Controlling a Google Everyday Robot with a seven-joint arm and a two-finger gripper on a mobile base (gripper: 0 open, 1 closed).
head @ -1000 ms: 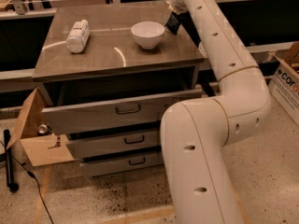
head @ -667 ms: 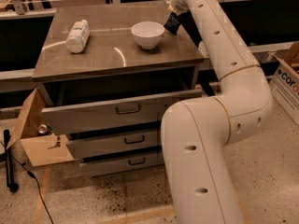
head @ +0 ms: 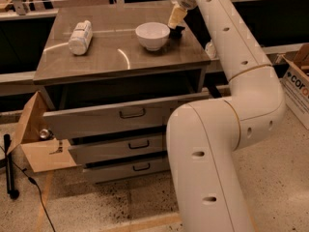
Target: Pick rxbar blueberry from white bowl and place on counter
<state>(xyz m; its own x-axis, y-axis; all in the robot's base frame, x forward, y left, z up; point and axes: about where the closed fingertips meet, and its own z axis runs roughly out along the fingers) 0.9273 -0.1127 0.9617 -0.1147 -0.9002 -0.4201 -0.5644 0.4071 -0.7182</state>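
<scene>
Beside the white bowl [head: 152, 35], at the far right of the grey-brown worktop [head: 120, 57], shows the end effector [head: 176, 31] as a pale yellow piece with a dark shape below it, just off the bowl's right rim and low over the surface. Sits at about the same height as a second ago, on the same side of the bowl. Cannot tell whether open, closed or gripping anything. Cannot make out the rxbar blueberry either: shows only plain white in the visible part of the bowl's inside, and offers no way to separate a dark wrapper from the dark end effector. Leaves the bowl upright on its narrow foot, in the same spot as in the earlier frames. Leaves the white bottle [head: 80, 36] lying on its side near the worktop's left edge, well apart from the bowl, likewise unmoved. Reaches in from the lower right with the thick white arm [head: 227, 37], bending up and over the worktop's right edge. Below, shows three grey drawers with black handles, the top drawer [head: 130, 114] pulled slightly forward. Catches a brown cardboard box [head: 41, 146] on the floor at the cabinet's left, and a printed carton [head: 297, 81] at the right border.
</scene>
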